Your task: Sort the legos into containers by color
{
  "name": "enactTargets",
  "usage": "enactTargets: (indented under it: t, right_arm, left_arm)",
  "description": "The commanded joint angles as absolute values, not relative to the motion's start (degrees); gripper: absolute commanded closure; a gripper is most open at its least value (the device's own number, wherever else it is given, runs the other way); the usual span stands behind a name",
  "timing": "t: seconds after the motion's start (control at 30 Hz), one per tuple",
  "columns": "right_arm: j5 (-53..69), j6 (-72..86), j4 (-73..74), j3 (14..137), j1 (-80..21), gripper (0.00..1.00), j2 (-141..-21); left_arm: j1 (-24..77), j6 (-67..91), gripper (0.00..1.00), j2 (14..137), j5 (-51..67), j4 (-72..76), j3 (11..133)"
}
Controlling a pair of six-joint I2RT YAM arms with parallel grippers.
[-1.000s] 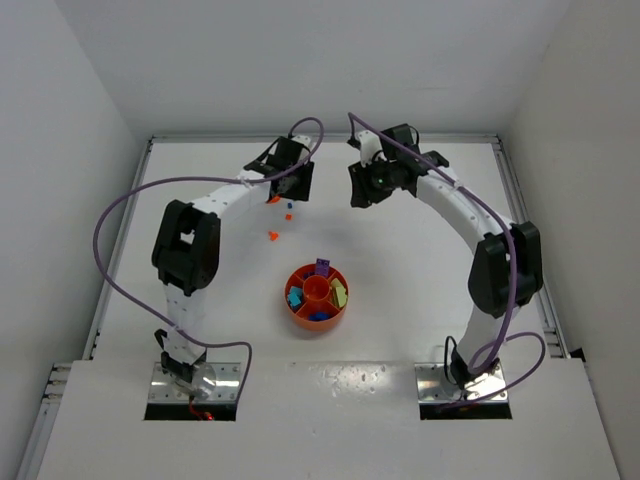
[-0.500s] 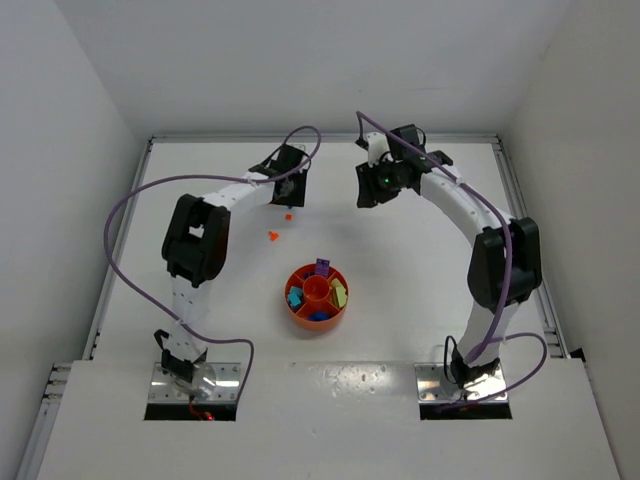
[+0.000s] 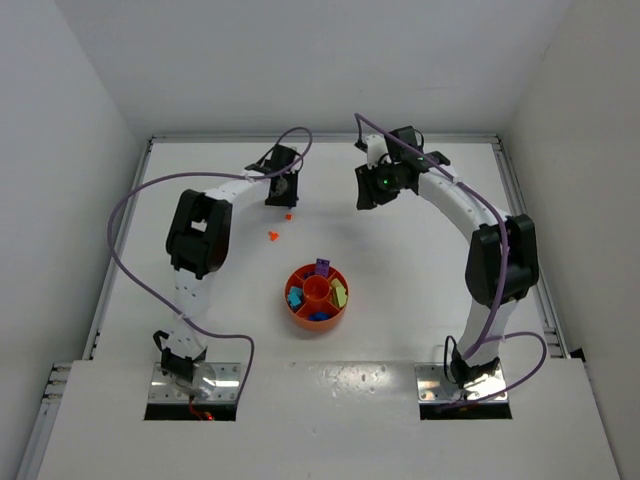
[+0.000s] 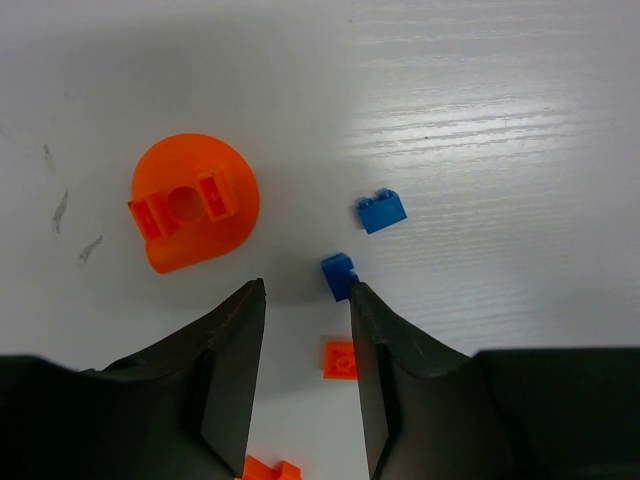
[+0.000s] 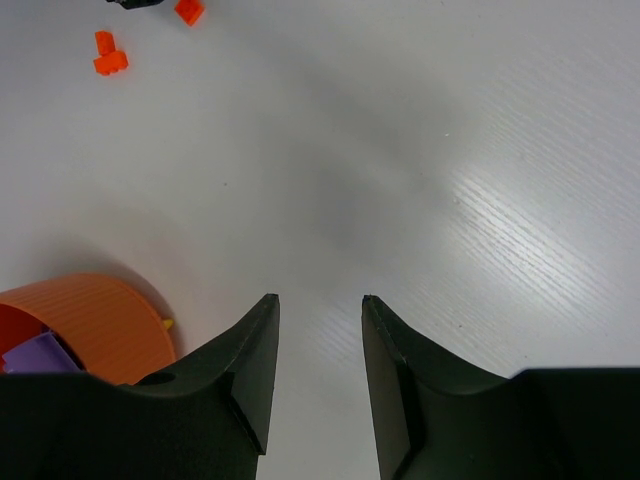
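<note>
The round orange tray [image 3: 317, 297] sits mid-table with blue, purple and yellow-green legos in its wedge sections. My left gripper [image 3: 281, 187] is open and empty above loose legos at the back. In the left wrist view its jaws [image 4: 305, 290] stand apart over a small orange brick [image 4: 340, 359]. A blue brick [image 4: 340, 276] lies at the right fingertip and another blue brick [image 4: 382, 211] beyond it. My right gripper [image 3: 376, 185] is open and empty over bare table [image 5: 320, 300], with the tray's rim [image 5: 90, 315] at its lower left.
An orange round piece [image 4: 195, 203] carrying two small orange bricks lies ahead of the left jaws. Two orange bricks [image 3: 272, 236] [image 3: 288, 214] lie between the left gripper and the tray. White walls close the back and sides.
My left gripper has shifted slightly down-left over the loose bricks and its elbow has swung inward. My right gripper has moved a little to the right.
</note>
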State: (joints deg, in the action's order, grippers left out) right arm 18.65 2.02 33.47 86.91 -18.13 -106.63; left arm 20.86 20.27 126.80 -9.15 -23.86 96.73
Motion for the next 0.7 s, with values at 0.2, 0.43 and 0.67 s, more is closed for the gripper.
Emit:
enactTargets:
  t: [0.2, 0.43, 0.67]
  right_arm:
    - [18.98, 2.29, 33.05, 89.56, -17.93, 0.61, -108.28]
    - [18.98, 2.29, 33.05, 90.09, -17.93, 0.61, -109.33]
    - [18.98, 2.29, 33.05, 90.62, -17.93, 0.61, -109.86]
  left_arm:
    - [21.80, 21.27, 0.55, 128.76, -6.94, -23.20, 100.54]
    - [21.80, 21.27, 0.55, 129.99, -7.56, -23.20, 100.55]
    - [21.80, 20.74, 0.55, 131.66, -7.56, -23.20, 101.69]
